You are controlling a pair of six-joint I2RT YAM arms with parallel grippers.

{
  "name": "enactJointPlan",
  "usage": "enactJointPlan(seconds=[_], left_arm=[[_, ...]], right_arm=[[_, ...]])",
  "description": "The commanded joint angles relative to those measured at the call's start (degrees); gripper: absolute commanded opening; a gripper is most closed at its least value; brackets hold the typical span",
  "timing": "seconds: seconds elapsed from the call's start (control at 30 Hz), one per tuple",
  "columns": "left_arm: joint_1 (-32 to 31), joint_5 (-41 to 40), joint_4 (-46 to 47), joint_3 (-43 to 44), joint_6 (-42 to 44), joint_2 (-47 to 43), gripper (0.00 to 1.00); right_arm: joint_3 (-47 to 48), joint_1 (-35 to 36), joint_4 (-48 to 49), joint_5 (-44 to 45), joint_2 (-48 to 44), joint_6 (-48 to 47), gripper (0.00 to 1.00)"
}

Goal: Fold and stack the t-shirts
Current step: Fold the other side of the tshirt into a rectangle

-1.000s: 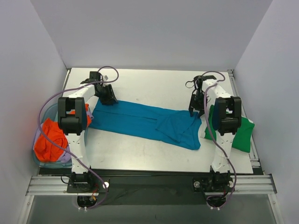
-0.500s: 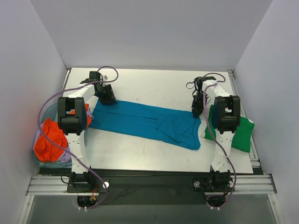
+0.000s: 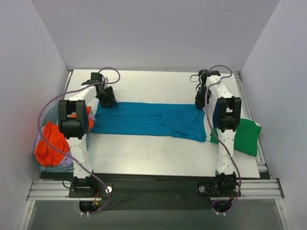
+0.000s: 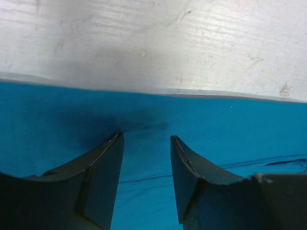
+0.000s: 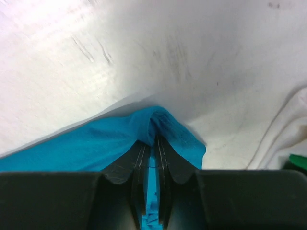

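Bright, even and diffuse from overhead in the top view, with only faint, soft shadows beside the arms on the table (image 3: pixel 144 153). Sharp there from edge to edge. In the left wrist view, pale glare across the tabletop, plus 1 dark, soft-edged shadow on the teal t-shirt (image 4: pixel 240 124) right at the left gripper (image 4: pixel 145 140); nearest finger surfaces slightly soft. In the right wrist view, washed out and smeared at upper left; right gripper (image 5: pixel 149 141) almost black, underexposed, with 2 thin pale edge lines.
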Motion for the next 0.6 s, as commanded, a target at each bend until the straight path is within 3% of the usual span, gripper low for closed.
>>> enactJointPlan(seconds=[0.0, 0.1, 0.2, 0.33, 0.57], left_arm=[[1.3, -4.96, -2.85, 2.21, 2.1, -5.21, 0.54], [1.03, -4.44, -3.11, 2.64, 2.97, -7.15, 0.54], [-0.28, -2.33, -3.47, 3.26, 4.73, -7.15, 0.54], [-3.18, 2.05, -2.42, 3.17, 5.35, -5.58, 0.54], [-5.47, 8.13, 1.89, 0.19, 4.21, -4.34, 0.54]], right_arm=[[5.5, -0.6, -3.59, 2.58, 1.64, 3.84, 0.11], [7.45, -0.6, -3.41, 1.44, 2.43, 4.99, 0.27], [8.77, -0.34, -1.57, -2.16, 1.56, 4.82, 0.52], [8.07, 0.36, 0.8, -3.4, -1.86, 4.03, 0.61], [-2.73, 2.73, 3.62, -4.18, -13.36, 3.15, 0.62]])
